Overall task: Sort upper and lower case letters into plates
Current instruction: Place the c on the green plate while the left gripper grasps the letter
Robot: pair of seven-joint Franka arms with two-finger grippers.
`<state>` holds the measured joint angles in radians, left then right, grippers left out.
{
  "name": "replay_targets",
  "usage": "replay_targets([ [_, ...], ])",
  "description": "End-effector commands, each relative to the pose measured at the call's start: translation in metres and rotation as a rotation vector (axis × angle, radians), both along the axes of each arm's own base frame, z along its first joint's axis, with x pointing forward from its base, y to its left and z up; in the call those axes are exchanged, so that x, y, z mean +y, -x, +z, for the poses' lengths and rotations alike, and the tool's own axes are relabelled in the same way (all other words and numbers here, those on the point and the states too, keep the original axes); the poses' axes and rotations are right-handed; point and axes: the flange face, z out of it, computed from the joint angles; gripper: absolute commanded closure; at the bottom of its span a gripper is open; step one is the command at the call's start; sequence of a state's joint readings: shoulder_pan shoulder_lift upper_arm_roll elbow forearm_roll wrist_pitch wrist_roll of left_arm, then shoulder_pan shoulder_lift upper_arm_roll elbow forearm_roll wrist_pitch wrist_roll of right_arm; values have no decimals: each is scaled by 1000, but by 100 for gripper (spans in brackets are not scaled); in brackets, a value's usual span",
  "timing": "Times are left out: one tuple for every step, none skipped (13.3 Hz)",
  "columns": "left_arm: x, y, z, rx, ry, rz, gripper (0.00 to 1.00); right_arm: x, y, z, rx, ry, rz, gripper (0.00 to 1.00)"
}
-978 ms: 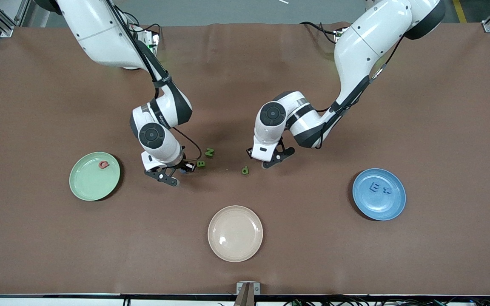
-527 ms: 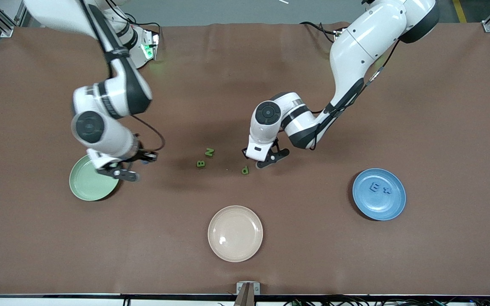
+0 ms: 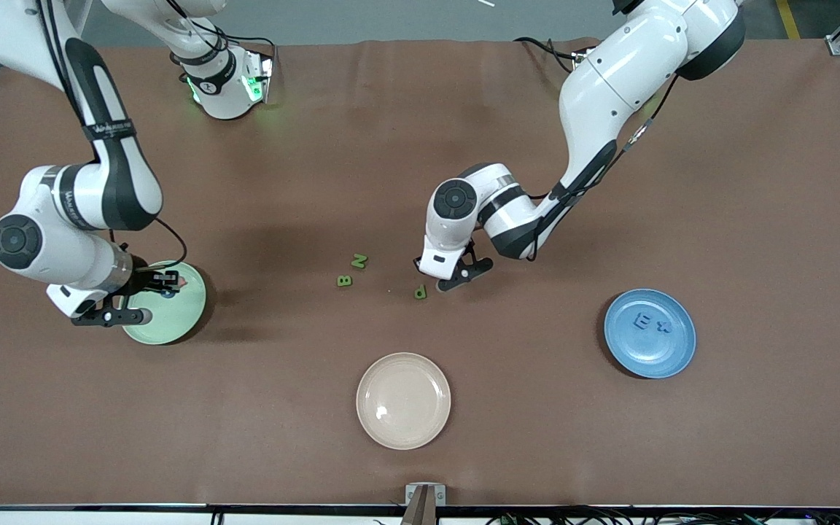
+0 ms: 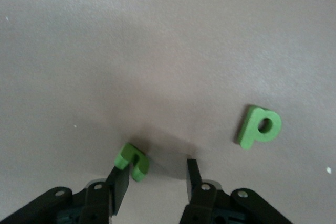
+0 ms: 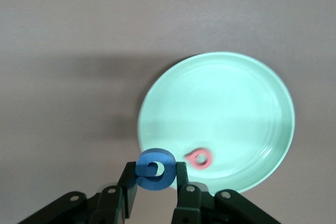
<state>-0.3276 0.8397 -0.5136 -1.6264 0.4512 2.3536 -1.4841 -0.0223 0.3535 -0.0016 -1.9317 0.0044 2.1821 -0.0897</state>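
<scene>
Over the smooth round mint green plate, my right hand pinches a chunky blue letter flat-faced; a pink letter lies inside. My left hand hangs open over matte brown surface, one finger beside a small green letter. Green p lies flat nearby, blue plate well apart.

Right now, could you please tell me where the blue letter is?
The blue letter is pinched in the right gripper, over the mint green plate at the right arm's end of the table, beside the pink letter lying in that plate.
</scene>
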Motion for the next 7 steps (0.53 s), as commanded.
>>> replay_targets([
  [5, -8, 5, -16, -23, 5, 53, -10, -4, -37, -8, -6, 41, 85],
  [9, -10, 6, -8, -40, 18, 57, -12, -5, -47, -13, -8, 53, 85],
  [11, -10, 7, 0, -55, 37, 62, -15, -6, -58, -15, -11, 62, 85],
  [15, -11, 9, 8, -79, 68, 65, -17, -6, -68, -14, -12, 61, 85],
  [16, -11, 10, 13, -92, 93, 69, -18, -5, -77, -11, -14, 58, 85],
  [14, -7, 7, 17, -94, 100, 74, -19, -5, -84, -12, -14, 56, 85],
  [10, -4, 5, 19, -96, 105, 78, -19, -2, -92, -5, -15, 56, 85],
])
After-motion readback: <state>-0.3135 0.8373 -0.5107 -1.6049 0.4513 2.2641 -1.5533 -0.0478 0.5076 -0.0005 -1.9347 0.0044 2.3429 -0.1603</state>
